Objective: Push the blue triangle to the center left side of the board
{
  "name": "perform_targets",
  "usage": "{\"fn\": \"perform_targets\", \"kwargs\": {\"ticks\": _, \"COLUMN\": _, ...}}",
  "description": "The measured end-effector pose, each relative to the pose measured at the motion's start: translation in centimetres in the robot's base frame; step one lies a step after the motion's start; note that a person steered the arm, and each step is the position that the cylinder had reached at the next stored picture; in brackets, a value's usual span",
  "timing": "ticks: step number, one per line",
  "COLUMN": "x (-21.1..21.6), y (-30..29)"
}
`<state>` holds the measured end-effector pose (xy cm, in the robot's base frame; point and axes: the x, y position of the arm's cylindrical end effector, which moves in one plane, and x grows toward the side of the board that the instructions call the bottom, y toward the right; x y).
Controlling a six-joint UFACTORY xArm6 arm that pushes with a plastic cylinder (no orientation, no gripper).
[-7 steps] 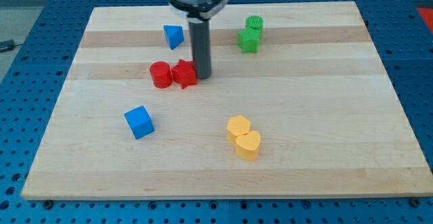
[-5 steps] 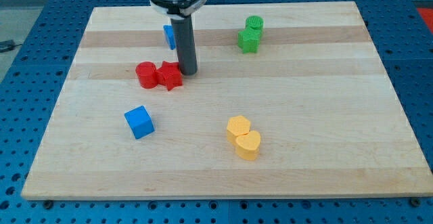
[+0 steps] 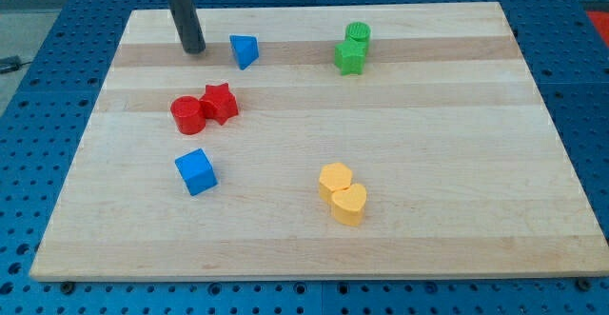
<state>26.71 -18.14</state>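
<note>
The blue triangle [image 3: 245, 50] lies near the view's top, left of the middle of the wooden board [image 3: 428, 163]. My tip [image 3: 194, 49] stands on the board just to the view's left of the triangle, a small gap apart from it. A red cylinder [image 3: 187, 115] and a red star [image 3: 220, 103] sit touching each other below my tip and the triangle.
A blue cube [image 3: 196, 172] lies at the lower left. Two green blocks [image 3: 352, 48] sit together at the top, right of centre. Two yellow blocks [image 3: 343, 192] sit together low in the middle.
My tip pushed the red star and cylinder to the view's left, then left them and moved up and left, to the left side of the blue triangle. The triangle has not moved.
</note>
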Motion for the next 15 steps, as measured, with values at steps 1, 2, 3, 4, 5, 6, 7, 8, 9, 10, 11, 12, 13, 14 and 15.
{"fn": "perform_targets", "kwargs": {"ticks": 1, "x": -0.1, "y": 4.2}}
{"fn": "perform_targets", "kwargs": {"ticks": 2, "x": -0.1, "y": 8.6}}
{"fn": "perform_targets", "kwargs": {"ticks": 3, "x": 1.2, "y": 9.4}}
{"fn": "perform_targets", "kwargs": {"ticks": 4, "x": 0.7, "y": 7.1}}
{"fn": "perform_targets", "kwargs": {"ticks": 5, "x": 0.6, "y": 6.0}}
{"fn": "perform_targets", "kwargs": {"ticks": 6, "x": 1.2, "y": 6.9}}
{"fn": "perform_targets", "kwargs": {"ticks": 7, "x": 1.2, "y": 10.4}}
{"fn": "perform_targets", "kwargs": {"ticks": 8, "x": 2.1, "y": 11.5}}
{"fn": "perform_targets", "kwargs": {"ticks": 9, "x": 2.8, "y": 9.5}}
{"fn": "perform_targets", "kwargs": {"ticks": 10, "x": 3.0, "y": 6.7}}
{"fn": "perform_targets", "kwargs": {"ticks": 11, "x": 4.5, "y": 4.3}}
{"fn": "perform_targets", "kwargs": {"ticks": 12, "x": 5.9, "y": 3.5}}
{"fn": "perform_targets", "kwargs": {"ticks": 13, "x": 6.0, "y": 6.8}}
{"fn": "perform_targets", "kwargs": {"ticks": 14, "x": 7.7, "y": 7.0}}
{"fn": "perform_targets", "kwargs": {"ticks": 15, "x": 8.6, "y": 4.6}}
